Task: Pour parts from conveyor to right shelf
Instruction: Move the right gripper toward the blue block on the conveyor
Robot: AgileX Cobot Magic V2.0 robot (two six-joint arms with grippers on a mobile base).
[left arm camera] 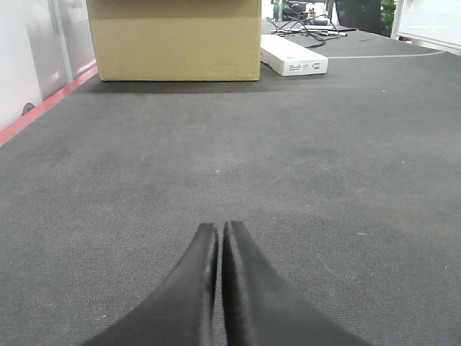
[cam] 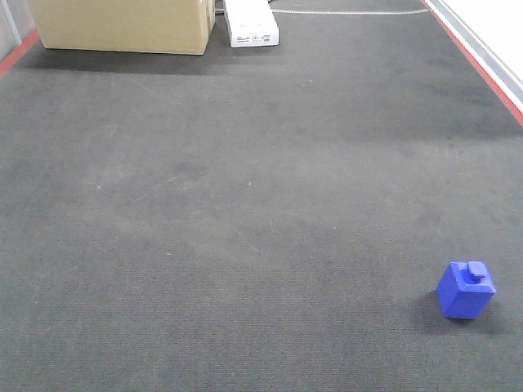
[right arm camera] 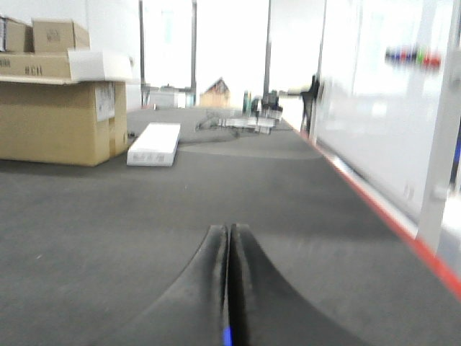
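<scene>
The small bright-blue plastic block with a square knob on top (cam: 466,289) sits upright on the wide dark grey felt-like conveyor belt (cam: 245,204), in the near right part of the front view. It stands alone and casts a short shadow. Neither wrist view shows it clearly, so its place relative to either pair of jaws cannot be told.

The left jaws are clenched. Their black curved fingers (left arm camera: 189,292) are pressed together along a thin seam, with nothing between them, well above the belt. Far ahead of them stands a large tan cardboard box (left arm camera: 173,43), and a flat white carton (left arm camera: 292,58) lies ahead to the right. The belt's red edge (left arm camera: 43,108) runs along their left.

The right jaws are also clenched, black fingers (right arm camera: 198,295) meeting at the tips. A tiny blue sliver (right arm camera: 227,336) shows low in the seam, but what it is cannot be told. The picture is blurred.
</scene>
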